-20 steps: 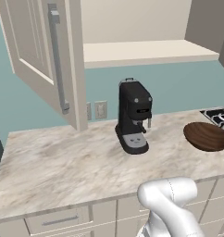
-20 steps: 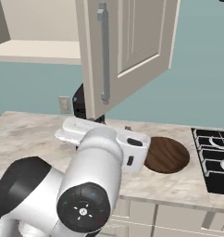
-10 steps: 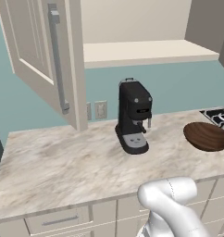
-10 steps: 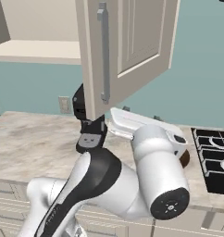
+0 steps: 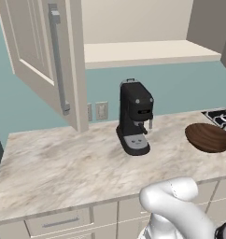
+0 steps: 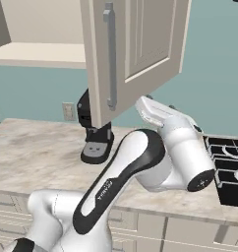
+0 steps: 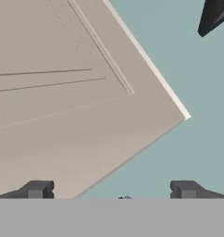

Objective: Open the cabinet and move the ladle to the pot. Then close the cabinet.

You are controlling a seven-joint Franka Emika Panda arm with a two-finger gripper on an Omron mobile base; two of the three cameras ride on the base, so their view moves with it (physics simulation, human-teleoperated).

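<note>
The cabinet stands open. Its left door (image 5: 33,60) with a long grey bar handle (image 5: 57,60) swings out at the left, and the bare shelf (image 5: 147,50) inside shows nothing on it. The right door (image 6: 145,44) with its handle (image 6: 110,56) hangs open in the right base view. My gripper (image 7: 112,190) is open, fingertips (image 7: 37,189) wide apart, close to the recessed panel of a door (image 7: 63,102), near its corner, with teal wall beyond. The ladle is out of view. I cannot tell whether the dark brown round vessel (image 5: 208,137) is the pot.
A black coffee machine (image 5: 134,116) stands on the marble counter (image 5: 54,168) against the wall. The stove (image 6: 231,162) lies at the right end. My white arm (image 6: 160,147) arches up in front of the counter, its end rising beside the right door's lower edge.
The arm has swung up and to the right, from low in the foreground to a raised arch beside the right door. The doors, coffee machine and brown vessel have not moved.
</note>
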